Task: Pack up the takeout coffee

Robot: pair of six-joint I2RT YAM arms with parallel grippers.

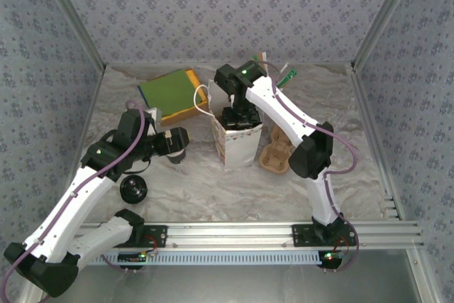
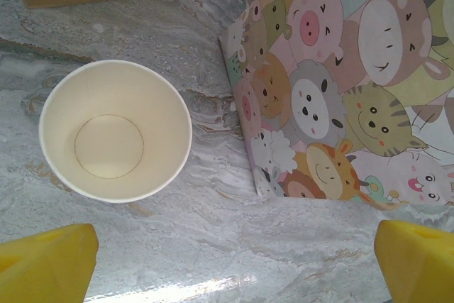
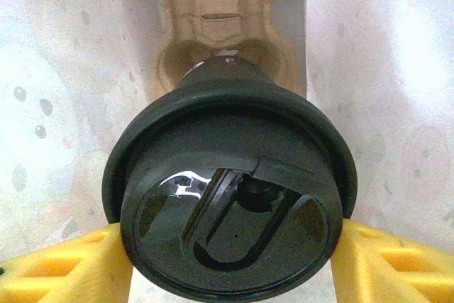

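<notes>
The takeout coffee (image 3: 230,204), a dark cup with a round black lid, sits between the yellow fingers (image 3: 64,271) of my right gripper (image 3: 230,264), which is shut on its sides. In the top view the right gripper (image 1: 239,117) reaches down into the open top of the paper bag (image 1: 237,148). The bag's white inner walls flank the cup, and a moulded cardboard holder (image 3: 213,12) lies below it. My left gripper (image 2: 230,267) hangs open over the table, with nothing between its fingers, beside the bag's cartoon-animal side (image 2: 340,83).
A lidless cup with a cream inside (image 2: 115,130) stands just ahead of the left gripper (image 1: 177,147). A loose black lid (image 1: 133,189) lies near the left arm. A cardboard cup carrier (image 1: 277,154) rests right of the bag, and a green and yellow box (image 1: 170,94) at the back left.
</notes>
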